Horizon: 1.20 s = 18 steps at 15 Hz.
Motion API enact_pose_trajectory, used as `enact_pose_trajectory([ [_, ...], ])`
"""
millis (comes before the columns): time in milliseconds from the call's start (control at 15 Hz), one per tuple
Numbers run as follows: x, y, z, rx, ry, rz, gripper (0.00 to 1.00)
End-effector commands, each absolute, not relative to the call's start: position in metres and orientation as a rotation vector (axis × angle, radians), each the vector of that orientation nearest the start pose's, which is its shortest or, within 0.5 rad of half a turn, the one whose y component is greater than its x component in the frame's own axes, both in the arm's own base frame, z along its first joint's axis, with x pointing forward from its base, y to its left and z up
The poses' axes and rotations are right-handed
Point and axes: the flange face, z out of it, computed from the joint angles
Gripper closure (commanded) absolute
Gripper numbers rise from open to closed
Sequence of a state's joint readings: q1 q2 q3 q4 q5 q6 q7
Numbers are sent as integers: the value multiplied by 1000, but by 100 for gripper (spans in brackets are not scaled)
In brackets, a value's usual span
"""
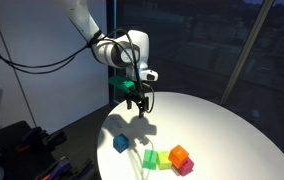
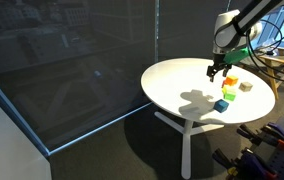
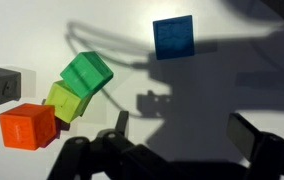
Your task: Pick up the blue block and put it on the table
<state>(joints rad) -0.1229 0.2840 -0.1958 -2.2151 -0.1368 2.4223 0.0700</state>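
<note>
The jaws are hanging spread wide and empty over the round white table point(image 1: 232, 125), the small blue-teal cube point(image 1: 120, 143) sitting apart from the other coloured cubes point(image 1: 178, 156).

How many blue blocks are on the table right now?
1. The blue block sits alone on the table, apart from the other coloured cubes; another could hide behind them.

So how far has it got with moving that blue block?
The blue block sits flat on the white table, apart from the green cube and its neighbours, so it may already be placed. In hand: nothing; the pincer hangs open and empty above the table. Left: I cannot tell from this moment whether the lift is over or not yet begun.
</note>
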Motion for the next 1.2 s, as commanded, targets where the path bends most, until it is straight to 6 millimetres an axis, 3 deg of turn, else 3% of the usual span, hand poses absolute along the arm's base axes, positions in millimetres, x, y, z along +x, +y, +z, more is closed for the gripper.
enact_pose_trajectory([
  [0,503,-177,263,-3185,478,99,0],
  [733,488,-187,282,-3076,645,87,0],
  [1000,486,-187,284,-3079,655,91,0],
  [1133,493,-187,276,-3091,656,92,0],
])
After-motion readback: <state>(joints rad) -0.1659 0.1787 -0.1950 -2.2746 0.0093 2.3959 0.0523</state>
